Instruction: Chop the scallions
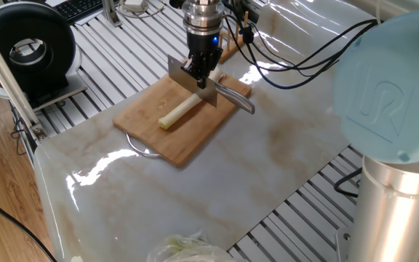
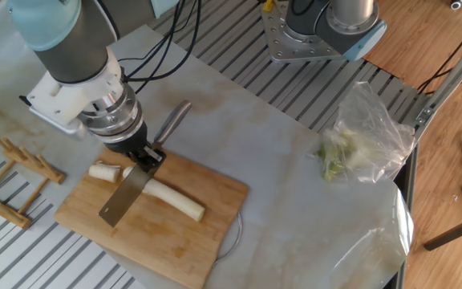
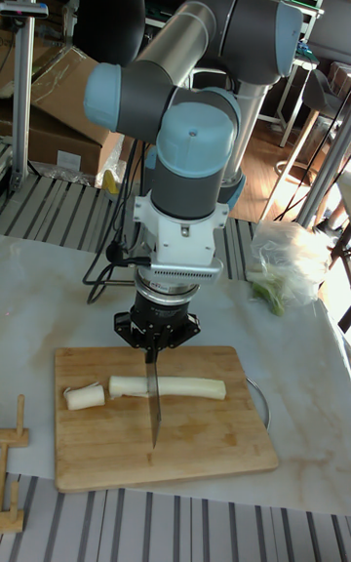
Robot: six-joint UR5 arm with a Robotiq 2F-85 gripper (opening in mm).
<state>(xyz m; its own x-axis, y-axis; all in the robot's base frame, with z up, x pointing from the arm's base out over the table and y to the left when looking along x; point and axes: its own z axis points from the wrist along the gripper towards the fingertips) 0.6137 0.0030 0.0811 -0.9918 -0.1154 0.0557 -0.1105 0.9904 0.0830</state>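
The scallions lie on a wooden cutting board (image 2: 167, 237) as a long pale stalk (image 2: 173, 201) and a short cut chunk (image 2: 104, 171). Both show in the tall fixed view too, the stalk (image 3: 180, 387) and the chunk (image 3: 85, 395). My gripper (image 2: 144, 155) is shut on a knife, its steel blade (image 2: 123, 197) pointing down over the stalk and its handle (image 2: 172, 124) sticking out behind. In one fixed view the gripper (image 1: 198, 70) holds the blade (image 1: 191, 81) a little above the stalk (image 1: 178, 113).
A clear plastic bag of pale leafy greens (image 2: 358, 143) lies on the marble sheet to the right. A small wooden rack (image 2: 13, 172) stands left of the board. A second arm's base (image 2: 327, 28) is at the far edge. A black round device (image 1: 26, 51) sits beyond the table.
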